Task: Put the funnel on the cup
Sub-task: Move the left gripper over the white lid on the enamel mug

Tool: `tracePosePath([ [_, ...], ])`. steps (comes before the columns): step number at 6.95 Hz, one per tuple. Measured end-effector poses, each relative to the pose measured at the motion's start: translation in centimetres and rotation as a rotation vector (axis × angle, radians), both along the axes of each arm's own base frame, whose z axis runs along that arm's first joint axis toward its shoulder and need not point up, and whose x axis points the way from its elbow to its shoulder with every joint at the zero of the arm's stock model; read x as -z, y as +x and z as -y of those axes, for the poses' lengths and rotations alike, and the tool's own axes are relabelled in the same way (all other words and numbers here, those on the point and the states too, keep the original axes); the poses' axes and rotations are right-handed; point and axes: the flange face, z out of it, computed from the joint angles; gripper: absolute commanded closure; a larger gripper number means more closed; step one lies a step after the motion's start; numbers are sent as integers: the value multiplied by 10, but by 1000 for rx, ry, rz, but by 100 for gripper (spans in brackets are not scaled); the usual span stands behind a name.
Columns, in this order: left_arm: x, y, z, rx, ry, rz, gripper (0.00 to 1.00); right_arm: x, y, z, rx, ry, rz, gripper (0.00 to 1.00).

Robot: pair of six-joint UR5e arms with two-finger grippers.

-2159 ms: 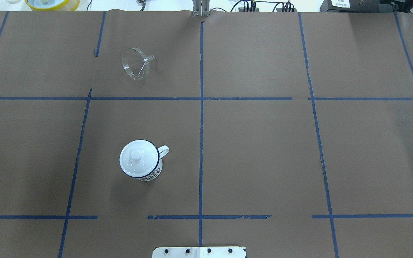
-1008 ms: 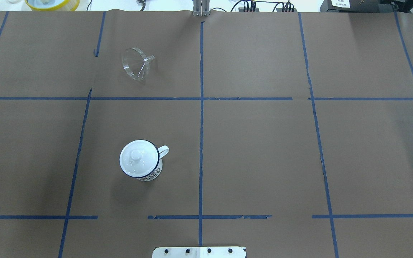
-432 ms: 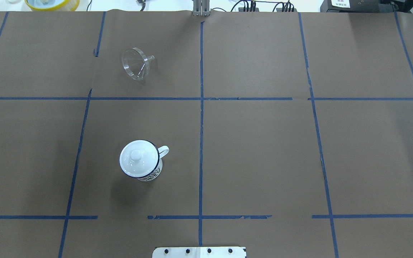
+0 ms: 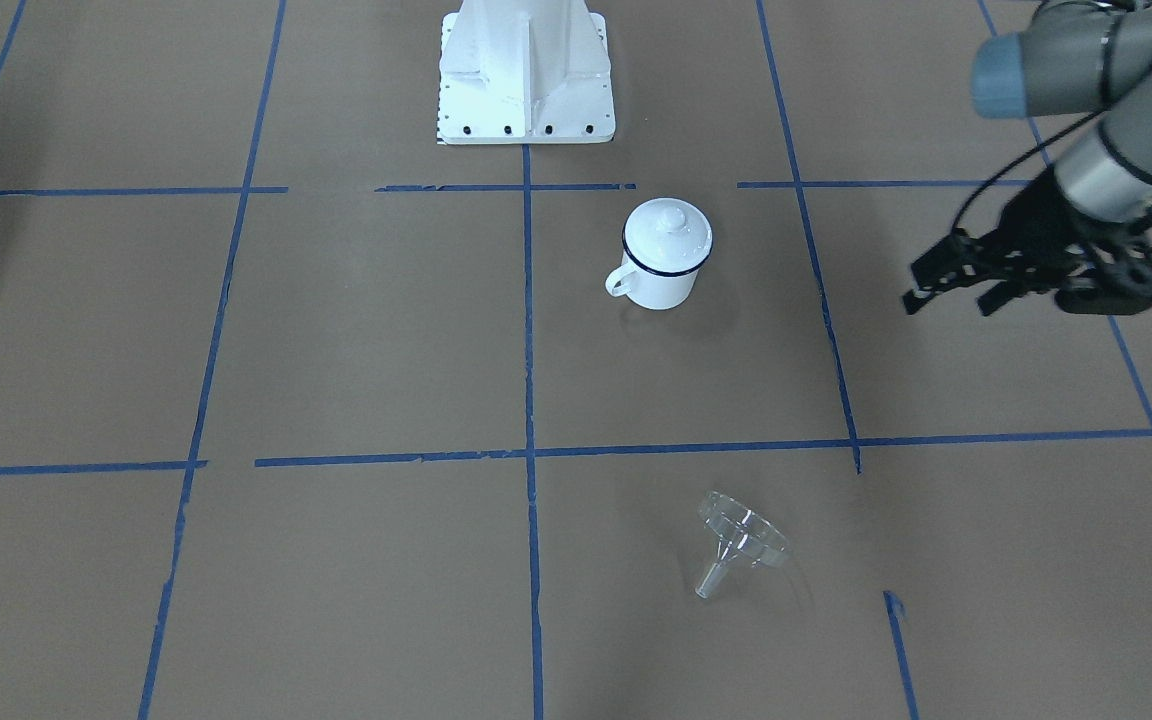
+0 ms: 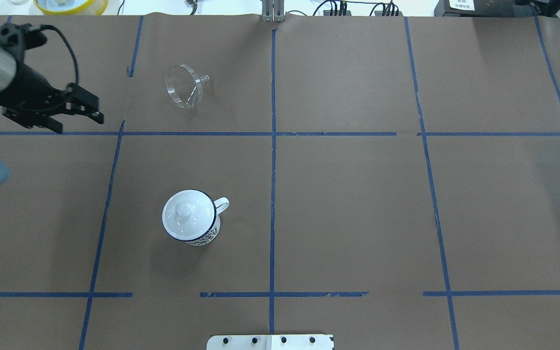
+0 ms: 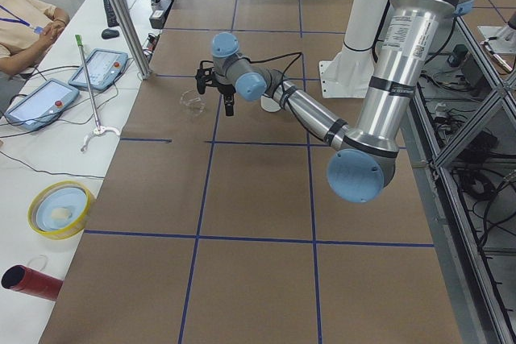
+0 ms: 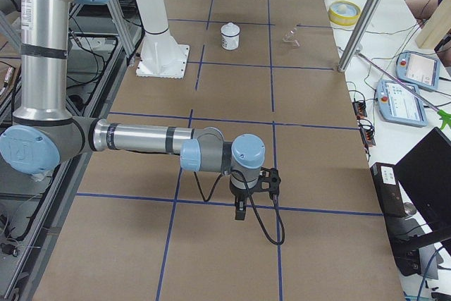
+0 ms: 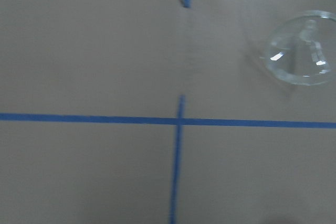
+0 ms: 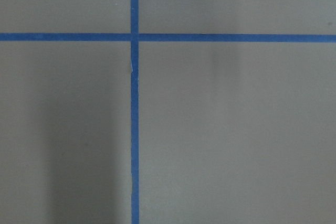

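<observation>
Overhead exterior shows the left gripper [image 5: 81,121] spread, seemingly empty, so I'd come in low and pinch the mug's lid [image 5: 183,92] by its knob.

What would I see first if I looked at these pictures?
A white mug with its lid on stands on the brown table, left of the middle in the overhead view. Beyond it a clear funnel lies on its side, and the left gripper hangs open and empty near the left edge.
</observation>
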Motion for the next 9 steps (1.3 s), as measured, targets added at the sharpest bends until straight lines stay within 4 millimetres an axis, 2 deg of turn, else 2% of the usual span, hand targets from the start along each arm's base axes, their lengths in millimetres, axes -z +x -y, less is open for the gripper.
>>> tracePosePath([
  [1, 32, 45, -25, 13, -54, 28, 0, 0, 0, 0, 0, 0, 0, 0],
  [2, 64, 81, -42, 12, -84, 71, 0, 0, 0, 0, 0, 0, 0, 0],
  [3, 89, 103, -56, 16, -102, 101, 1, 0, 0, 0, 0, 0, 0, 0],
  [4, 102, 121, -74, 22, -119, 120, 2, 0, 0, 0, 0, 0, 0, 0],
  [6, 104, 147, -99, 35, -135, 159, 3, 0, 0, 0, 0, 0, 0, 0],
  [9, 100, 159, -108, 31, -150, 181, 16, 0, 0, 0, 0, 0, 0, 0],
])
